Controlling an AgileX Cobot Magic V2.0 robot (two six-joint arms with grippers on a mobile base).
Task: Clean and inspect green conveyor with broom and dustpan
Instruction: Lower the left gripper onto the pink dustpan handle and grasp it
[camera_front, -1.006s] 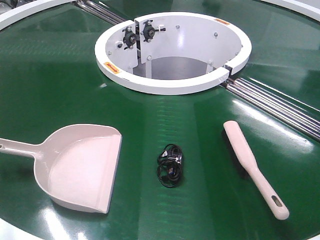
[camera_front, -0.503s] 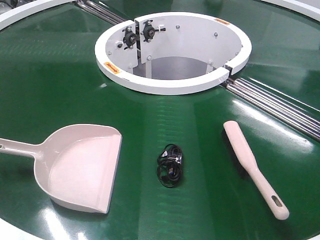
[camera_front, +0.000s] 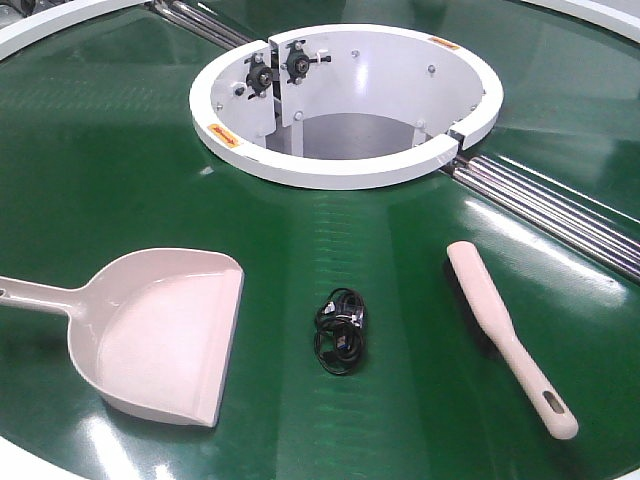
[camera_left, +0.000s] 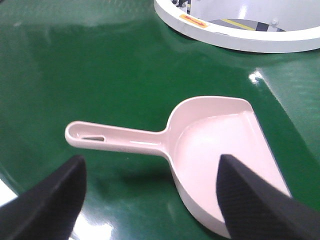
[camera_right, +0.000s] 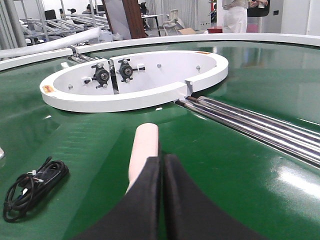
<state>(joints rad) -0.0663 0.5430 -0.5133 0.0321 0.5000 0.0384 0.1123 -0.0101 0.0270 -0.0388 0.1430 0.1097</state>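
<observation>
The left gripper (camera_left: 150, 160) hangs with its fingers spread wide and nothing between them. Just beyond the tips the dustpan (camera_left: 215, 145) lies flat on the green conveyor bench (camera_left: 100, 65). Its handle points left in the wrist view, and the right finger hides the scoop's near corner.

The right gripper (camera_right: 161, 160) has its fingers pressed together on nothing. The broom (camera_right: 144, 150) pokes out from behind them, only its rounded end showing; whether they touch it cannot be told. A coiled black cable (camera_right: 32, 187) lies to the left, apart from the broom.

From the front, the dustpan sits at the left with its lip turned toward the cable. The broom lies at the right, bristles down, its slotted handle toward the near edge. The cable rests between the two, touching neither. Behind them stands the white ring hub (camera_front: 340, 172), and metal rollers (camera_front: 550, 210) run from it to the right, past the broom's far end.
</observation>
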